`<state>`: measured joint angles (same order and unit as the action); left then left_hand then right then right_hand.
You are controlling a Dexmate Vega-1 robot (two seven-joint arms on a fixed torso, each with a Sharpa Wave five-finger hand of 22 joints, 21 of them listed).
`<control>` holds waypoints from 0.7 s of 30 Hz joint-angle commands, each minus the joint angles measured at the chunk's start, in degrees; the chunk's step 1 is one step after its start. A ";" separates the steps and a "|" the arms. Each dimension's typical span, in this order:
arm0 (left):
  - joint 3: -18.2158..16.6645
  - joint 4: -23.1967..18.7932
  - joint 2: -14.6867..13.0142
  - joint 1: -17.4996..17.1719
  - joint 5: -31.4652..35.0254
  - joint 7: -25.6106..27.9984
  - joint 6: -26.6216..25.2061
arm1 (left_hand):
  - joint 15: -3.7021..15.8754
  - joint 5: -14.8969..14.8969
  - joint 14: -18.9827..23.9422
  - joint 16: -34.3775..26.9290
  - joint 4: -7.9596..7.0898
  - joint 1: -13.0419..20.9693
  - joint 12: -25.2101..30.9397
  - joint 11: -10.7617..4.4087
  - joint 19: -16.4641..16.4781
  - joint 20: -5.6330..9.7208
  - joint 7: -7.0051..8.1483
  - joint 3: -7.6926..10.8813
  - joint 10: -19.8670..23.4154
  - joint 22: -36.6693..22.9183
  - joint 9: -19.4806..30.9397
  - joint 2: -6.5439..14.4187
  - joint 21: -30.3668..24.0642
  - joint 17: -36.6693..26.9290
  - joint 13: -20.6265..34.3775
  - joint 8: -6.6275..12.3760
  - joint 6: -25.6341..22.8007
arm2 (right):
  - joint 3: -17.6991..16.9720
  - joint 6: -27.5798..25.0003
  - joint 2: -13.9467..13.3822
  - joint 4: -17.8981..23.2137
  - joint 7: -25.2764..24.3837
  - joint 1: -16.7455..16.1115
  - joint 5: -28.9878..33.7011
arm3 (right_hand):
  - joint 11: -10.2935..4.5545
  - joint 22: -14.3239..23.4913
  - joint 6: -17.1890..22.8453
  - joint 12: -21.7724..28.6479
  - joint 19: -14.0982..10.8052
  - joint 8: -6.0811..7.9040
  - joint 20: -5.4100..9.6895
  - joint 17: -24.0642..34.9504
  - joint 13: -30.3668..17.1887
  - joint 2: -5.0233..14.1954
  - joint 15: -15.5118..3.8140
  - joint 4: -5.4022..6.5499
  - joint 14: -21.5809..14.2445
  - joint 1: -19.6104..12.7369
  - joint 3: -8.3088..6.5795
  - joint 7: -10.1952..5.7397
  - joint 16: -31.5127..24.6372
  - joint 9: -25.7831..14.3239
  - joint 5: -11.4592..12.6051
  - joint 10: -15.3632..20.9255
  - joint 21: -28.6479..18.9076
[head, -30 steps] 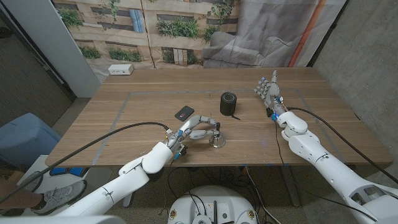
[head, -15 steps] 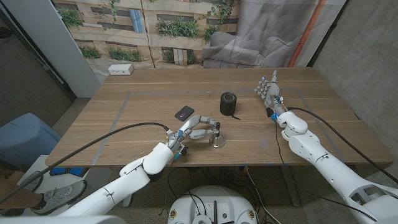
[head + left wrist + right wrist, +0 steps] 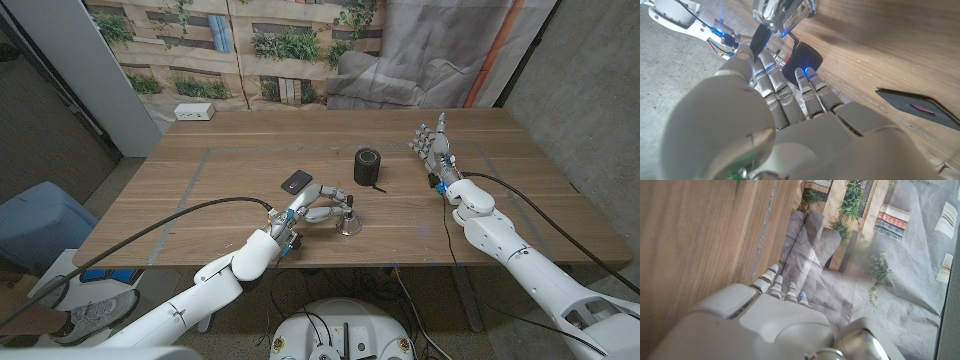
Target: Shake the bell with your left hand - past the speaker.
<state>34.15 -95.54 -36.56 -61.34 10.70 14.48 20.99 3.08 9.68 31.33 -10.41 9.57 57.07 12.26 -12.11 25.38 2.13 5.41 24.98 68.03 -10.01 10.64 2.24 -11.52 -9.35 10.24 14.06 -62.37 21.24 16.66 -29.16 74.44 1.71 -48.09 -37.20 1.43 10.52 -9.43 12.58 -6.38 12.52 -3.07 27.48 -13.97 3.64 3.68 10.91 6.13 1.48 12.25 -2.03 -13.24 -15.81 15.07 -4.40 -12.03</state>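
1. Step in hand: grasp. The left hand (image 3: 318,211) pinches the handle of the silver bell (image 3: 349,224), which stands on the wooden table (image 3: 200,190) near its front edge, in front of the black speaker (image 3: 368,166).
2. Next move, by judgement: lift the bell clear, carry it beyond the speaker, shake.
3. Right hand (image 3: 432,147): released, holds nothing, fingers pointing forward.
4. Head view gives the layout, including the black phone (image 3: 296,181); left wrist view gives finger contact on the handle.

L hand (image 3: 318,211) fingers curled round bell (image 3: 349,224) handle; R hand (image 3: 432,147) open, pointing forward, well right of bell.
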 commanded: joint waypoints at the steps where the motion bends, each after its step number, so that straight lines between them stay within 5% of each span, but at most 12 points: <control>1: 0.12 0.72 0.39 0.38 0.45 0.86 0.76 | 8.20 0.13 0.83 -0.16 0.21 0.44 0.43 -0.18 0.46 0.09 -1.15 -0.06 1.71 -0.10 0.17 0.67 -0.28 -0.12 0.23 0.34 -2.65 | 0.02 0.04 0.02 -0.07 0.02 0.01 0.02 | -0.08 0.18 -0.48 0.29 -0.32 0.32 -0.03 0.22 -0.32 5.56 0.06 -0.07 0.36 -0.17 0.34 0.02 -0.16 -0.17 0.20 -0.49 -0.30; 21: -1.16 0.72 0.65 1.65 1.75 2.41 3.02 | 8.45 0.13 2.35 -0.48 0.22 0.91 0.49 -0.31 0.60 0.24 -1.47 -0.92 4.34 -0.09 0.47 0.77 -0.26 -0.28 0.33 0.72 -4.68 | 0.00 -0.04 -0.04 0.10 -0.04 -0.06 0.00 | -0.05 0.18 -0.47 0.28 -0.32 0.33 -0.02 0.22 -0.32 5.56 0.11 -0.07 0.24 -0.17 0.34 0.05 -0.21 -0.17 0.19 -0.51 -0.30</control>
<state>33.86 -94.64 -36.00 -60.37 11.56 15.95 22.85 3.07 9.59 33.21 -10.41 9.82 57.55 12.58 -11.47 25.58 2.34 5.50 24.12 70.74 -10.00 10.63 2.68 -11.52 -9.48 10.32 14.42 -64.92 21.25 16.68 -29.13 74.42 1.71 -48.08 -37.18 1.43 10.52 -9.43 12.58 -6.38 12.51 -3.07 27.48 -13.97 3.64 3.68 10.91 6.13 1.48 12.25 -2.03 -13.24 -15.82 15.07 -4.40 -12.03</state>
